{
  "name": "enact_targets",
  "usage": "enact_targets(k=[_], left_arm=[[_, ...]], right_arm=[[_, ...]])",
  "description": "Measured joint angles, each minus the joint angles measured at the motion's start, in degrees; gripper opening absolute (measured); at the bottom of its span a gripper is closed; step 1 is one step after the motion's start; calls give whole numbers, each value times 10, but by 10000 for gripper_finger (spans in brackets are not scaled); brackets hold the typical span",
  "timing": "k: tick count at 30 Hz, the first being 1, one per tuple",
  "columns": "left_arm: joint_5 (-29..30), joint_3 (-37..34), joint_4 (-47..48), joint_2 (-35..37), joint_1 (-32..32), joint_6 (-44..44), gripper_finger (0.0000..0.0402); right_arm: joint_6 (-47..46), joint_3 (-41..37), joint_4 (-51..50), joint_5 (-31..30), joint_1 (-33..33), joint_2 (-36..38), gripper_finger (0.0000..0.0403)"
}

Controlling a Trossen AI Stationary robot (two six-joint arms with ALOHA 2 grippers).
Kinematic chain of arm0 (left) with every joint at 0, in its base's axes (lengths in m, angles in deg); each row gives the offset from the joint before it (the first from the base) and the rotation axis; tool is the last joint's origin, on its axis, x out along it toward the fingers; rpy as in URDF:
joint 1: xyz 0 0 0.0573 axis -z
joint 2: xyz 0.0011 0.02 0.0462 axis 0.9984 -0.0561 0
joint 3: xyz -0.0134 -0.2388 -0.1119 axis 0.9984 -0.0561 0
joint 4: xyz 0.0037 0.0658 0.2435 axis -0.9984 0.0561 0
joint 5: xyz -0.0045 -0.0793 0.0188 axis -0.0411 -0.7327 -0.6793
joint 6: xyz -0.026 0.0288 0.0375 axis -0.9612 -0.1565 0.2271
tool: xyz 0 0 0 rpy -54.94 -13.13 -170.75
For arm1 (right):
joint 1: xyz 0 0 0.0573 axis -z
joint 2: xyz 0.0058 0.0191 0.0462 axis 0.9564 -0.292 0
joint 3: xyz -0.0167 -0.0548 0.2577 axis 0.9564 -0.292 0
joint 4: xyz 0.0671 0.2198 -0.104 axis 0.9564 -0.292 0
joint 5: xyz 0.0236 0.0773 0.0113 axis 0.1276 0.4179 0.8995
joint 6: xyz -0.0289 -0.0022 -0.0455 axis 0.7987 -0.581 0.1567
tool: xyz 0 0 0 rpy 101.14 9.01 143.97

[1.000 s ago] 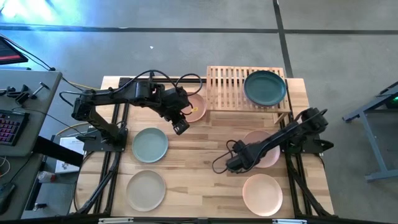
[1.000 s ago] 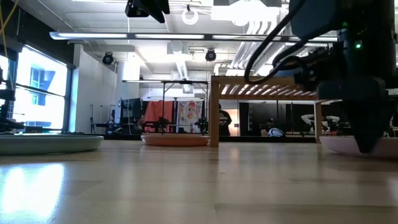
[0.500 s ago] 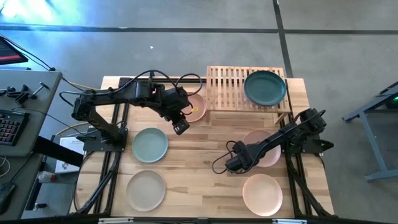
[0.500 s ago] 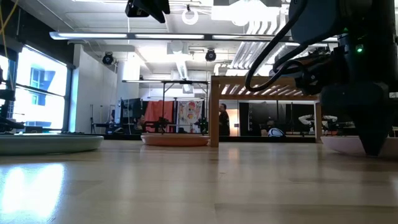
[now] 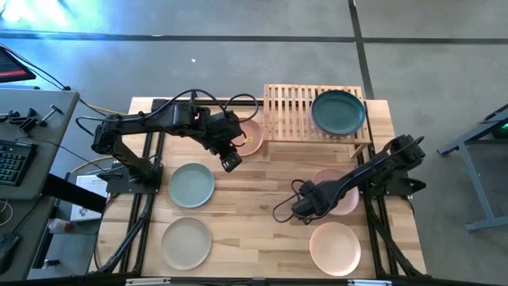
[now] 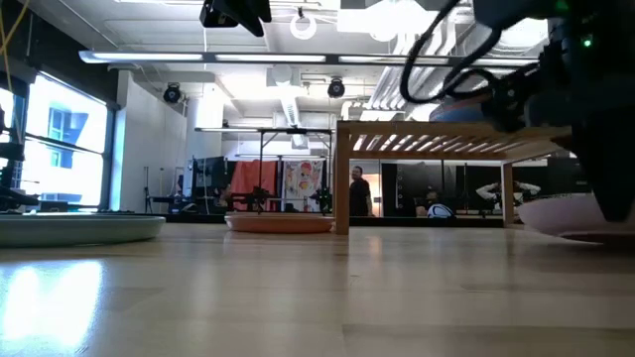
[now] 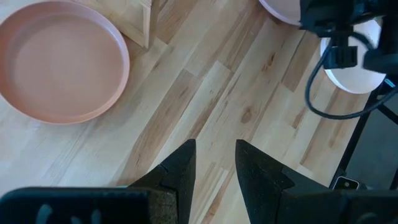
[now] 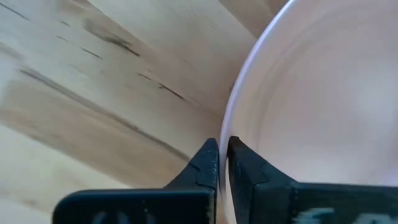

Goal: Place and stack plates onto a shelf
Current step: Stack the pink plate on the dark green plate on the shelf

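My right gripper (image 5: 306, 209) is shut at the left-near rim of the pink plate (image 5: 327, 179), which lies right of the table's middle. The left gripper (image 5: 230, 163) hangs open above bare table, just near of the peach plate (image 5: 252, 137), which sits at the shelf's left end. The bamboo shelf (image 5: 290, 111) stands at the far edge and carries the dark teal plate (image 5: 338, 111) on its right half. The sage green plate (image 5: 191, 184), the beige plate (image 5: 186, 241) and the pale cream-pink plate (image 5: 334, 248) rest flat on the table. My right gripper pinches the pink plate's rim (image 8: 227, 132) between its two fingers, one fingertip (image 8: 209, 163) outside the rim and the other inside the plate. The fingers come from above, pointing down. In the low view the plate (image 6: 568, 214) sits tilted, its held side raised.
The right arm reaches over the pink plate from the table's right side. A cable loop (image 5: 282, 213) trails left of the right gripper. Bare wood lies between the two grippers at the table's middle (image 5: 262, 191). The shelf's left half (image 5: 284, 102) holds nothing.
The right gripper has shifted a little toward the table's right edge and upward. In the low view the pink plate's held side has risen off the table, so the plate now stands tilted.
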Motion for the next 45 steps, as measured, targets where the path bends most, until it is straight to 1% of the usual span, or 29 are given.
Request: enact_targets(k=[8, 17, 23, 33, 41, 45], left_arm=[[2, 0, -1, 0, 0, 0, 102], [22, 0, -1, 0, 0, 0, 102], [29, 0, -1, 0, 0, 0, 102], [29, 0, -1, 0, 0, 0, 102], [29, 0, -1, 0, 0, 1, 102], [29, 0, -1, 0, 0, 2, 102]], right_arm=[[11, 0, 12, -10, 0, 77, 0], [58, 0, 60, -59, 0, 192, 1], [138, 0, 107, -71, 0, 251, 1], [299, 0, 172, -65, 0, 315, 0], [390, 0, 233, -65, 1, 369, 0], [440, 0, 251, -94, 1, 400, 0]])
